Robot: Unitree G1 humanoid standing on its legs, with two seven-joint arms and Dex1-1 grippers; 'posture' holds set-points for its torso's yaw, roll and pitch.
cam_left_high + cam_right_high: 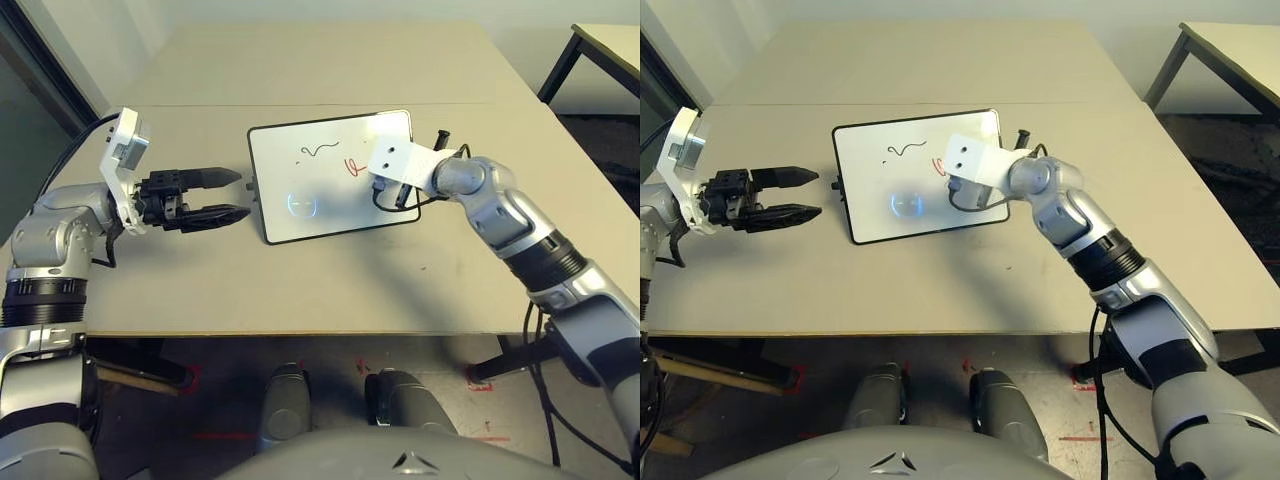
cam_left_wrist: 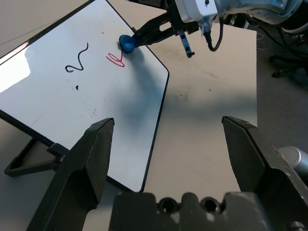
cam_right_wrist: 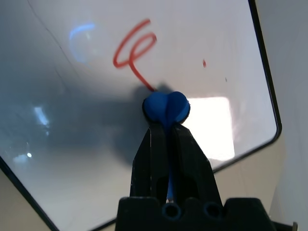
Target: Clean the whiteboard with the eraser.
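Whiteboard (image 1: 340,205) seen tilted on the table (image 1: 300,290), bearing black (image 1: 320,149) and red marks (image 3: 132,50). Left gripper (image 2: 168,159): jaws wide apart, empty, beside the board. Right gripper (image 3: 164,126): jaws closed on the blue eraser (image 3: 166,107), held over the board at the red mark's end.

Glossy whiteboard (image 1: 270,180) (white glare on it), matt blue eraser (image 3: 166,107)
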